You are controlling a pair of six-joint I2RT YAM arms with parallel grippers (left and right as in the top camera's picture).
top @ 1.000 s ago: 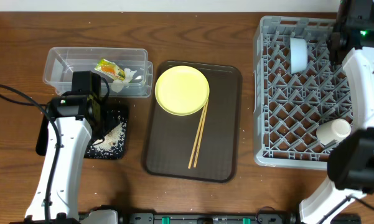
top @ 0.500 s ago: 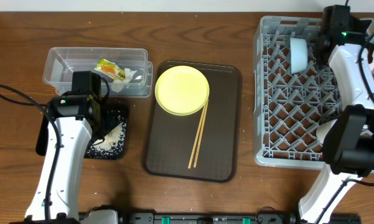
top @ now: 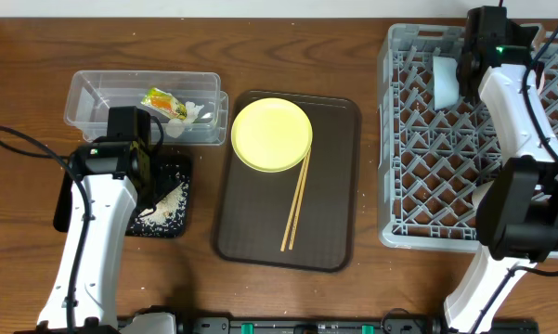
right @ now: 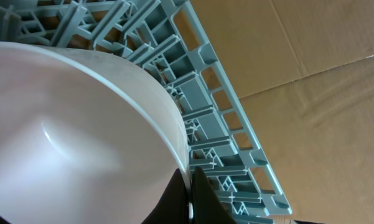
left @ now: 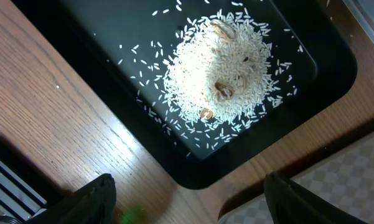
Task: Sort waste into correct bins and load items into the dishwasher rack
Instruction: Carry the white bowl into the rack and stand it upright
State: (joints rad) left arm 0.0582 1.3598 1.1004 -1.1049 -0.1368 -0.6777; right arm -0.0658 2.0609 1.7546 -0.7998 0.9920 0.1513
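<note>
I see my right claw (right: 190,198) pinched on the rim of the white bowl (right: 68,137) at the far side of the rack (right: 218,106), and my left claw (left: 190,196) wide apart over the rice (left: 218,68) in the black tray (left: 68,68)

In rack (top: 386,139): white bowl (top: 445,81) on edge; on serving tray: yellow plate (top: 271,134) flat.

Rack (top: 386,139): right edge, bowl (top: 445,79) in its far part.
Serving tray (top: 251,223): centre, carrying plate (top: 271,134), chopsticks (top: 295,206).
Tub (top: 93,102): far left; shallow tray (top: 181,176) before it.
</note>
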